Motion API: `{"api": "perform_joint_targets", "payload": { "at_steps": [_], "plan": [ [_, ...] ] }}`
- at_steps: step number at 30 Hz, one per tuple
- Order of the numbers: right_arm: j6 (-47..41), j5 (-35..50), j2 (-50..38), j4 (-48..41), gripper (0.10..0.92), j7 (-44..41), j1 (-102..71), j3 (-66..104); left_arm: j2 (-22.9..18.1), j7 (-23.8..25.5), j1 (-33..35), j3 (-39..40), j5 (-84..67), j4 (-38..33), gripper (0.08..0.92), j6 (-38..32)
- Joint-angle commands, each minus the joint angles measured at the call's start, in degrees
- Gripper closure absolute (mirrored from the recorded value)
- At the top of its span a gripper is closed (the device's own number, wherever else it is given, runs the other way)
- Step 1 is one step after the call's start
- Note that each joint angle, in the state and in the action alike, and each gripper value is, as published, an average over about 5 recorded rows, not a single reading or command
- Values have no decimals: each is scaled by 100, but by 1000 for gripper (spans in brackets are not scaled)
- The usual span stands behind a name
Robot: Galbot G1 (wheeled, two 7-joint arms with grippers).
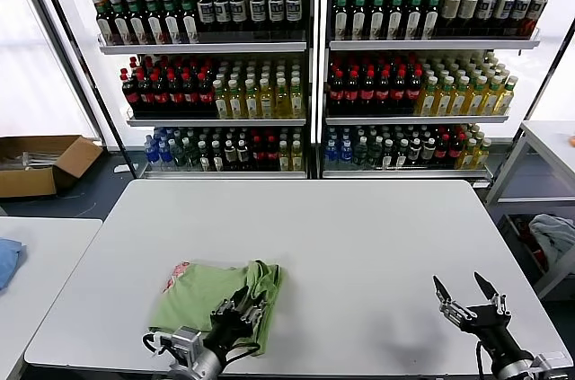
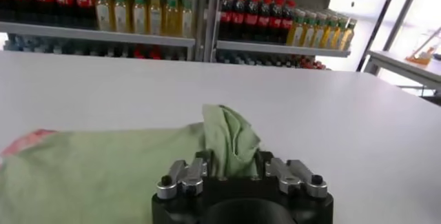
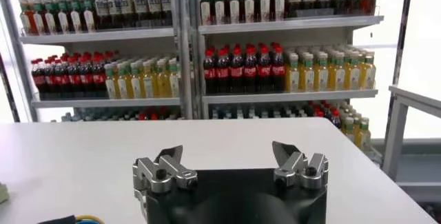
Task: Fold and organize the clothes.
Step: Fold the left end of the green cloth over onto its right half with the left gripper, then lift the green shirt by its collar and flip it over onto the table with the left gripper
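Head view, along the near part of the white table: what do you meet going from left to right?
Blue cloth on the side table → light green shirt with the left gripper at its near edge → bare white table → right gripper, open over the table → pale cloth beyond the table's right edge.

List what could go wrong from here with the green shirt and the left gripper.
1. A raised fold of the green shirt stands between the left gripper fingers; if the arm pulls back, the fabric may snag and drag the fold open.
2. The shirt lies near the table front edge, so a tug toward the robot might slide it off.
3. The right gripper waits open over the table's right side, too far away to steady the cloth.
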Motion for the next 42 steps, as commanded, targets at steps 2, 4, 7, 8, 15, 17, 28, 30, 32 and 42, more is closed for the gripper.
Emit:
{"api": "perform_joint_targets", "payload": {
  "at_steps": [2,4,7,8,15,17,28,30,32,42],
  "plan": [
    [3,-38,29,9,203,-1,13,-61,-191,-119,11,586,-276,-309,418,-533],
    [2,-45,35,16,203,-1,18,-83,-174,-52,117,537,-483,-630,358,-546],
    [1,-53,38,21,203,-3,23,-108,-42,3,245,286,-816,-1059,280,-498],
    [2,-55,39,23,203,-3,26,-114,34,17,272,135,-898,-1149,256,-489],
    [30,-51,46,31,203,-13,22,-162,843,161,180,-1368,-979,-576,178,-912],
    [45,-48,48,35,203,-17,5,-164,987,301,104,-1681,-879,-145,177,-1028],
    [93,149,-3,5,203,-18,-142,-28,721,671,221,-1718,599,1164,177,-1470],
    [92,153,-5,6,203,-17,-144,-48,582,674,266,-1652,762,1201,177,-1511],
    [93,156,-3,8,203,-16,-143,-58,455,677,319,-1580,919,1221,177,-1559],
    [90,243,-21,2,203,-12,-131,-20,52,673,522,-900,1644,709,177,-1447]
  ]
}}
